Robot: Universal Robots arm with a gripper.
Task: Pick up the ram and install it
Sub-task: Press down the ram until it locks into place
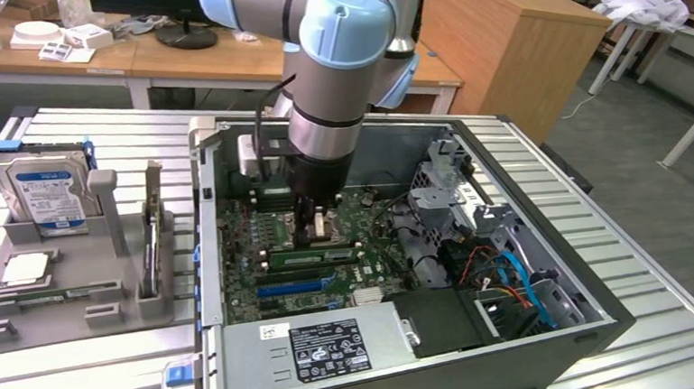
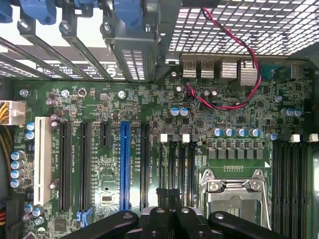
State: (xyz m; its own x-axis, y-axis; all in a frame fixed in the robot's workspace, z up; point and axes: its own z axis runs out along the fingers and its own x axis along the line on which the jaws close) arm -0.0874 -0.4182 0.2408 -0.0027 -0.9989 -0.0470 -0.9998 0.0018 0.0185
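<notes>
The ram (image 1: pixel 312 256), a long thin green stick, lies along a memory slot on the motherboard (image 1: pixel 265 227) inside the open computer case (image 1: pixel 568 262). My gripper (image 1: pixel 320 232) reaches straight down into the case and hovers just over the middle of the ram; whether it touches is hidden by the fingers. In the wrist view my gripper (image 2: pixel 169 199) is shut, its black fingers (image 2: pixel 163 199) pressed together right above the row of memory slots (image 2: pixel 174 159), beside the empty processor socket (image 2: pixel 232 191). I cannot pick out the ram's thin edge there.
A grey holder (image 1: pixel 89 305) at the exterior view's left carries a hard drive (image 1: pixel 43 190), a square silver processor (image 1: pixel 26 268) and another green stick (image 1: pixel 49 293). Cables and a drive cage (image 1: pixel 455 188) crowd the case's right side. The power supply (image 1: pixel 320 345) sits at its near end.
</notes>
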